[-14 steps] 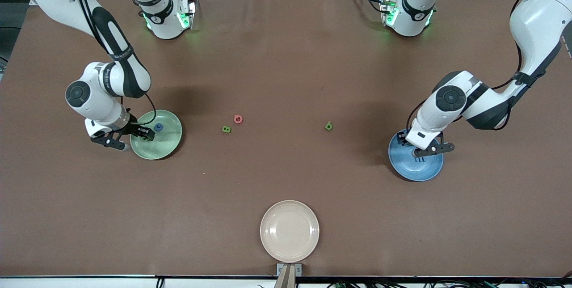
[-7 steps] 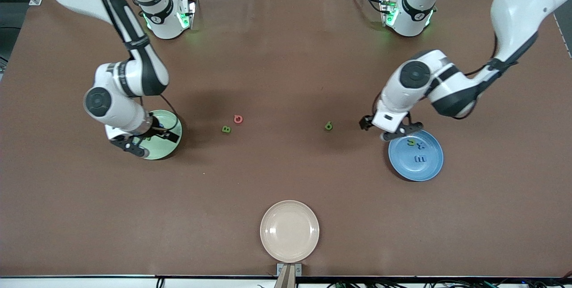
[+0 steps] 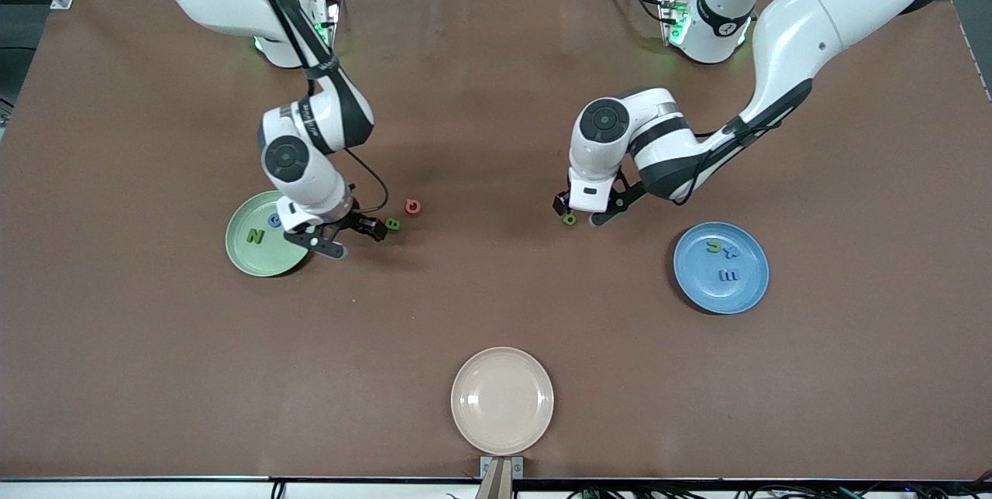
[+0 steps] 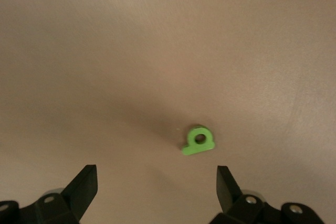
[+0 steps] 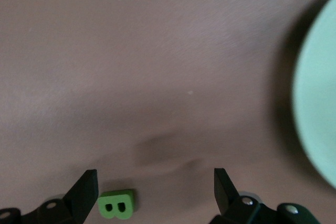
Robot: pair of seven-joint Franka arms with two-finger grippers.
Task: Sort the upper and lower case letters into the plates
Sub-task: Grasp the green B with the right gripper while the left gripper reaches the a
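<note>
My right gripper (image 3: 358,241) hangs open low over the table between the pale green plate (image 3: 248,255) and a green B (image 3: 393,224). In the right wrist view the B (image 5: 116,204) lies just inside one finger (image 5: 84,190). A red letter (image 3: 413,207) sits beside the B. My left gripper (image 3: 577,214) is open over a small green letter (image 3: 570,218), which lies a little ahead of the jaws (image 4: 199,141). The pale green plate holds a green N (image 3: 254,235) and a blue letter (image 3: 274,220). The blue plate (image 3: 701,282) holds three letters.
A beige plate (image 3: 502,375) sits near the table's front edge, nearest the front camera. The pale green plate's rim (image 5: 317,119) shows at the edge of the right wrist view. Both arm bases stand along the table's back edge.
Both arms have swung from their plates toward the table's middle. Both grippers have opened wider. The green N now lies uncovered in the pale green plate and a blue m in the blue plate.
</note>
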